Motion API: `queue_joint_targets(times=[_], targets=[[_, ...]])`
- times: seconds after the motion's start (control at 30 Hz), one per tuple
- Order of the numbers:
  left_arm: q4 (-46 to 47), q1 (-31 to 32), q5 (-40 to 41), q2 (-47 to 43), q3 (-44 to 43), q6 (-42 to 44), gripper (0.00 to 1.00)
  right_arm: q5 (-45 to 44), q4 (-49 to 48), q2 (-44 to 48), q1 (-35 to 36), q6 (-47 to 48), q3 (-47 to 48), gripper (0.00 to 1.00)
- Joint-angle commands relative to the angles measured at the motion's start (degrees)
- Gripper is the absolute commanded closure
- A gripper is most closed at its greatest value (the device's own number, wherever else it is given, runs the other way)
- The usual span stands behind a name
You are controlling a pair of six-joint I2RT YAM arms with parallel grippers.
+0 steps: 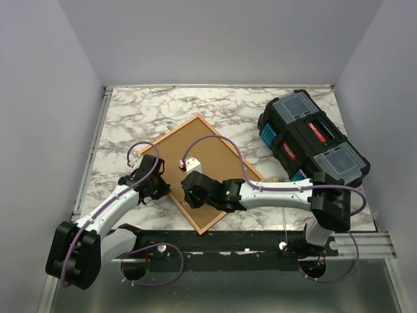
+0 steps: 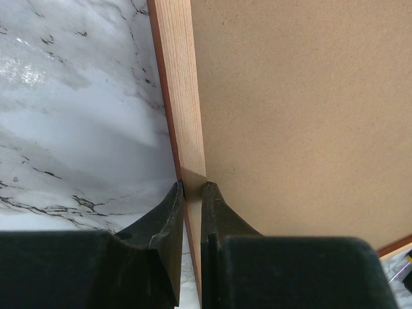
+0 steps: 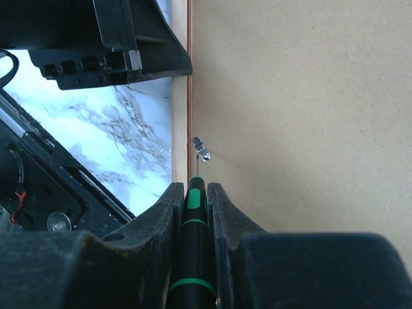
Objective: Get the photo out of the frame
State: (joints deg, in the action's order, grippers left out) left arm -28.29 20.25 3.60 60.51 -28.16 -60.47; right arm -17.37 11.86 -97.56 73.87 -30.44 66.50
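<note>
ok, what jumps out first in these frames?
The frame lies back up in the centre with both arms on it. The left gripper pinches its wooden rim; the right gripper holds a screwdriver, tip at a small metal clip by the rim. A black toolbox sits at the far right.

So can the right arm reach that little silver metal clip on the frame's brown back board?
Probably yes. The right tool grips a green-and-black screwdriver whose tip sits at the small silver clip on the brown board, with nothing between.
</note>
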Motion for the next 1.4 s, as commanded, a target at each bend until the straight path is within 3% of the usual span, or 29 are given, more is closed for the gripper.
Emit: queue_joint_targets(times=[0.0, 0.43, 1.37], targets=[[-2.18, -0.3, 1.3, 0.64, 1.59, 1.49, 1.0, 1.22, 0.15, -1.38, 0.05, -0.28, -0.54, 0.99], [-2.17, -0.3, 1.25, 1.17, 1.44, 1.67, 1.0, 2.2, -1.27, -3.91, 0.05, -0.07, 0.03, 0.99], [-2.29, -0.3, 1.24, 1.02, 1.56, 1.73, 1.0, -5.13, 1.76, -6.12, 0.02, 2.61, 5.16, 0.99]])
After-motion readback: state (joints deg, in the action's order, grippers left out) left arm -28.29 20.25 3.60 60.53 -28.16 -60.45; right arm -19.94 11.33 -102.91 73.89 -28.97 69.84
